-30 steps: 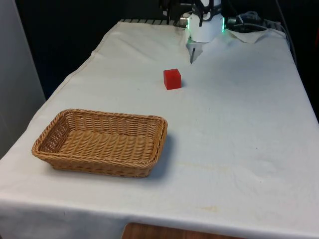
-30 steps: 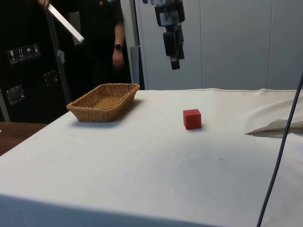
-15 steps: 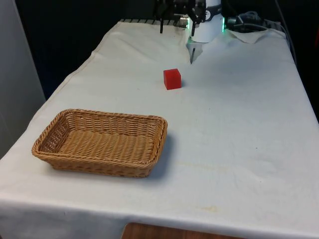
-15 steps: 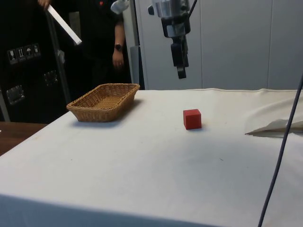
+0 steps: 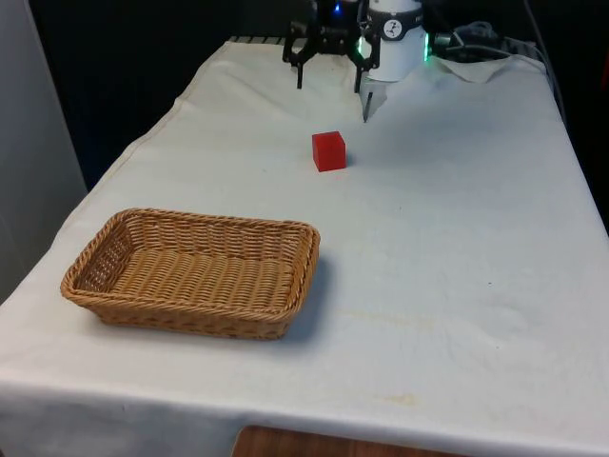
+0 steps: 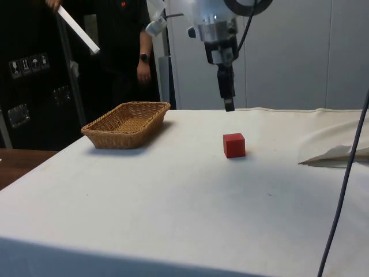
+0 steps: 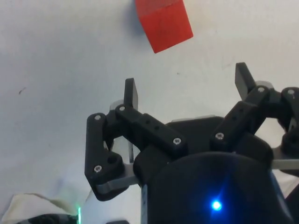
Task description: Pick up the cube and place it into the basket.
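Cube point(image 5: 328, 150), red, sits on the white-clothed counter point(image 5: 457, 248) in the front view, well apart from the wicker basket point(image 5: 195, 273) nearer the front view's left; the gripper point(image 5: 329, 73) hangs beyond it, fingers apart. Side view: gripper point(image 6: 229, 105) above the counter, just behind the cube point(image 6: 234, 145); a person point(image 6: 124, 46) stands behind the basket point(image 6: 127, 123). Wrist view: spread fingers point(image 7: 131, 92), empty, cube point(image 7: 163, 24) ahead.

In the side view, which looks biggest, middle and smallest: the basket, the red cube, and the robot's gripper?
1. basket, clearly the widest, though it also sits further off than the cube.
2. gripper, with the red cube smallest. The gripper is a tall thin shape, the cube a short squat one.
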